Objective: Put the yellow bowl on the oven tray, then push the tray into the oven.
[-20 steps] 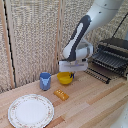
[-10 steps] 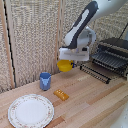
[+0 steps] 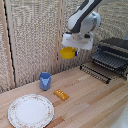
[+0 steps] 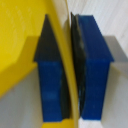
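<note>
The yellow dish [image 3: 67,52] hangs in the air well above the wooden table, held by its rim under my grabber [image 3: 74,46]. In the wrist view the two blue fingers [image 4: 92,70] are shut on the thin yellow rim [image 4: 64,60], one on each side of it. The baking sheet [image 3: 112,60] sticks out of the oven [image 3: 117,47] at the exterior view's right, some way to the right of the dish. The oven door panel [image 3: 95,72] lies open below the sheet.
A blue cup [image 3: 45,80] stands on the table below and to the exterior view's left of the dish. A small orange block [image 3: 61,94] lies near it. A large patterned white plate [image 3: 30,110] rests at the front left.
The grabber has lifted the yellow dish from the table and risen almost straight up.
</note>
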Motion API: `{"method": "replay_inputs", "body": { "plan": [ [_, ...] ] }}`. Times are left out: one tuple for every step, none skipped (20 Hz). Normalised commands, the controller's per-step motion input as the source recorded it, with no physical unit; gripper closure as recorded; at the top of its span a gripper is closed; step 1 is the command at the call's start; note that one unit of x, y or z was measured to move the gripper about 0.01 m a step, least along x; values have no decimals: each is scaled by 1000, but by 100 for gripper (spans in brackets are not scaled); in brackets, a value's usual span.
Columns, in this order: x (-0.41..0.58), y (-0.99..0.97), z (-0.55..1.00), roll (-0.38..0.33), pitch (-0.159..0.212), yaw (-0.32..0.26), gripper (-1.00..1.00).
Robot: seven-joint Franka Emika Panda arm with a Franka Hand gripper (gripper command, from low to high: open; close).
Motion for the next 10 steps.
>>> {"method": "replay_inputs", "body": {
  "plan": [
    [46,-611,631,2,33,-197,100],
    [43,-623,580,2,14,-193,100],
    [46,-643,534,2,0,-184,100],
    [49,-646,491,5,0,-181,100],
    [37,-680,431,17,0,-164,100],
    [37,-691,369,24,0,-155,100],
    [86,-709,220,28,-32,-147,100],
    [80,-731,109,23,-48,-146,100],
    [54,-777,23,34,-54,-126,100],
    [54,-811,3,38,-56,-110,100]
  ]
}}
